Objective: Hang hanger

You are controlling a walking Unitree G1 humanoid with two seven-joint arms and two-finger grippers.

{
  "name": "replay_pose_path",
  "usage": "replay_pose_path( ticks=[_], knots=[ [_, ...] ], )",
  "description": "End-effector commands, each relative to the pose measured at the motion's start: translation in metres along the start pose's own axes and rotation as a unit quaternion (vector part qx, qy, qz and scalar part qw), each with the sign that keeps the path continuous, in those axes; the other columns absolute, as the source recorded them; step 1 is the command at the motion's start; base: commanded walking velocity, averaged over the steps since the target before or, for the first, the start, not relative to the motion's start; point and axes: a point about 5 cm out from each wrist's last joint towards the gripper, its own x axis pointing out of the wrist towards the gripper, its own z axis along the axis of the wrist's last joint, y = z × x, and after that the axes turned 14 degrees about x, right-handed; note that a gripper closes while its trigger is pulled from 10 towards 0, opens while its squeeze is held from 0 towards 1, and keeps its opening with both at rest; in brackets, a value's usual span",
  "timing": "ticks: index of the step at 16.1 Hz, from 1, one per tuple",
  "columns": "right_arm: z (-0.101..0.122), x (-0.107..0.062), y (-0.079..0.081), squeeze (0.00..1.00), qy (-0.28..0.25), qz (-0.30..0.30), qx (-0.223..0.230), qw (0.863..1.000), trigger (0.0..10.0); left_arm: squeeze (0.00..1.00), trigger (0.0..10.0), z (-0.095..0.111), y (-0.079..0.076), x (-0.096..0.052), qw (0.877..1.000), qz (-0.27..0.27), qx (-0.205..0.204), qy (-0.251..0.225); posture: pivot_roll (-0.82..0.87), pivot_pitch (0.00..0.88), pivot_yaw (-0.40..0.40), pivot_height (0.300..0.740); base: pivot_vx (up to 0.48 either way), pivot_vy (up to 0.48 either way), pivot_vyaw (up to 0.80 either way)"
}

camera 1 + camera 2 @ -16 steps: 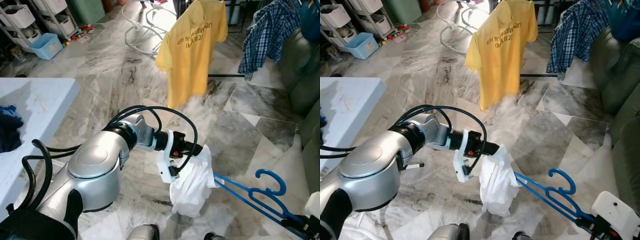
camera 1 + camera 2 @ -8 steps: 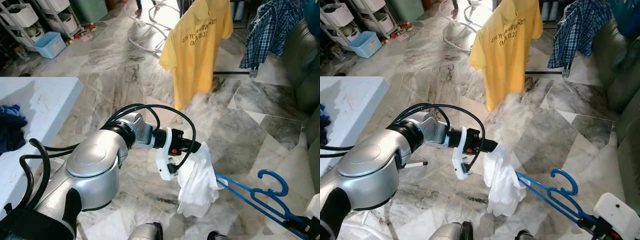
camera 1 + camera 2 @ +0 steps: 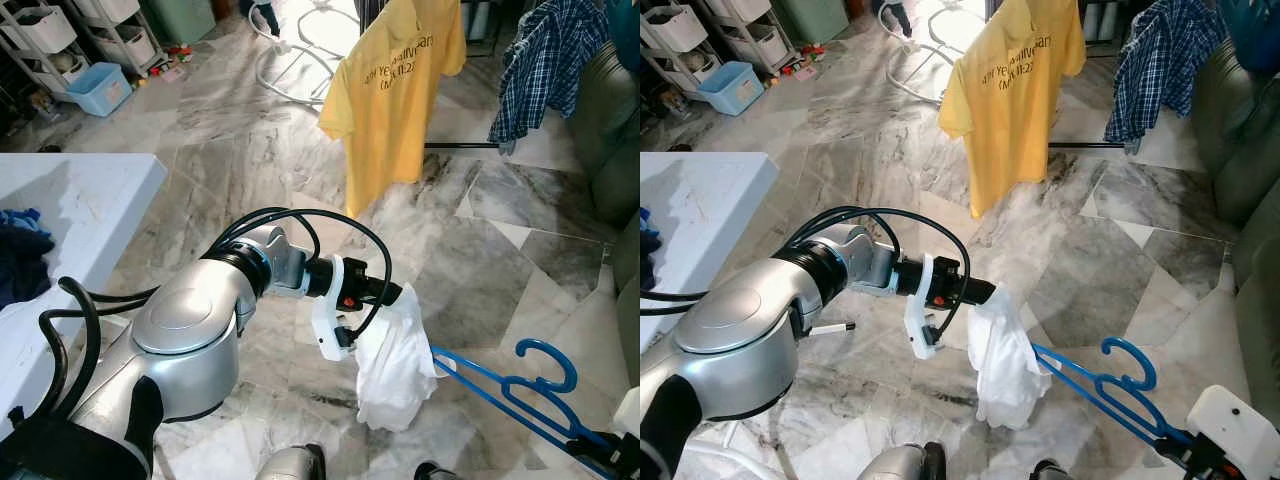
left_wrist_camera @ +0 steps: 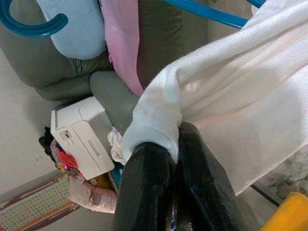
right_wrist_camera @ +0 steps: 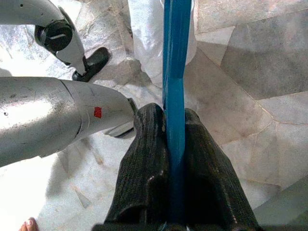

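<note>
At the far left stands the white worktop with a dark blue garment lying on its edge, well apart from the work. Moving right, the left gripper is closed on a bunched fold of a white garment, which droops over the marble floor; in the left wrist view the two black fingers pinch only a narrow rolled hem of the cloth. Further right, the blue hanger runs from inside the garment toward the right gripper, whose fingers are clamped on the hanger's flat bar, hook pointing up and away. Beyond, a yellow shirt and a plaid shirt already hang on a rack near the green sofa. The main risk, as I judge it, is the cloth slipping: the left grip is shallow, so any pull between the two arms could tug the hem free and drop the garment onto the floor. The garment seems to sit on one end of the hanger only, so tilting the bar could let it slide off. Raising the hook to the rack may also snag the clothes hanging there.
</note>
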Motion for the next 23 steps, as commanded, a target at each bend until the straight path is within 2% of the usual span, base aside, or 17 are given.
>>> replay_pose_path(
  ticks=[1,3,4,5,6,9,12,15,19,23],
  knots=[
    [-0.001,0.0,0.003,0.0,-0.003,0.006,0.001,1.0,10.0,0.0,10.0,-0.007,0.001,-0.005,1.0,-0.008,0.007,0.003,-0.04,0.2,0.163,0.74,0.0,0.0,0.0],
    [-0.001,0.0,0.003,0.0,-0.003,0.006,0.001,1.0,10.0,0.0,10.0,-0.007,0.001,-0.005,1.0,-0.008,0.007,0.003,-0.04,0.2,0.163,0.74,0.0,0.0,0.0],
    [-0.012,0.002,0.0,0.0,0.009,-0.056,0.004,0.998,10.0,0.0,10.0,-0.005,0.0,-0.004,1.0,-0.013,-0.005,0.011,-0.04,0.201,0.161,0.74,0.0,0.0,0.0],
    [-0.026,0.002,-0.007,0.0,0.03,-0.141,-0.001,0.99,10.0,0.0,10.0,-0.003,-0.002,-0.004,0.999,-0.019,-0.02,0.021,-0.05,0.201,0.163,0.74,0.0,0.0,0.0],
    [-0.03,-0.001,-0.012,0.0,0.042,-0.169,-0.009,0.985,10.0,0.0,10.0,-0.003,-0.003,-0.004,0.999,-0.02,-0.023,0.024,-0.05,0.201,0.163,0.74,0.0,0.0,0.0],
    [-0.031,-0.012,-0.02,0.0,0.057,-0.196,-0.018,0.979,10.0,0.0,10.0,-0.004,-0.002,-0.004,0.999,-0.021,-0.021,0.027,-0.05,0.197,0.162,0.74,0.0,0.0,0.0],
    [-0.028,-0.005,-0.016,0.0,0.033,-0.196,-0.025,0.98,10.0,0.0,10.0,-0.004,-0.002,-0.003,0.999,-0.017,-0.021,0.023,-0.05,0.195,0.161,0.74,0.0,0.0,0.0],
    [-0.015,0.001,-0.012,0.0,-0.005,-0.179,-0.033,0.983,10.0,0.0,10.0,0.0,0.0,-0.001,1.0,-0.009,-0.018,0.005,-0.05,0.202,0.166,0.74,0.0,0.0,0.0],
    [-0.001,0.006,-0.001,0.0,-0.039,-0.103,-0.026,0.994,10.0,0.0,10.0,0.004,0.001,0.004,1.0,-0.004,-0.015,-0.011,-0.05,0.206,0.167,0.74,0.0,0.0,0.0],
    [-0.001,0.01,0.005,0.0,-0.024,-0.051,-0.023,0.998,10.0,0.0,10.0,0.008,0.005,0.012,0.999,0.013,-0.019,-0.022,-0.06,0.207,0.162,0.74,0.0,0.0,0.0]
  ],
)
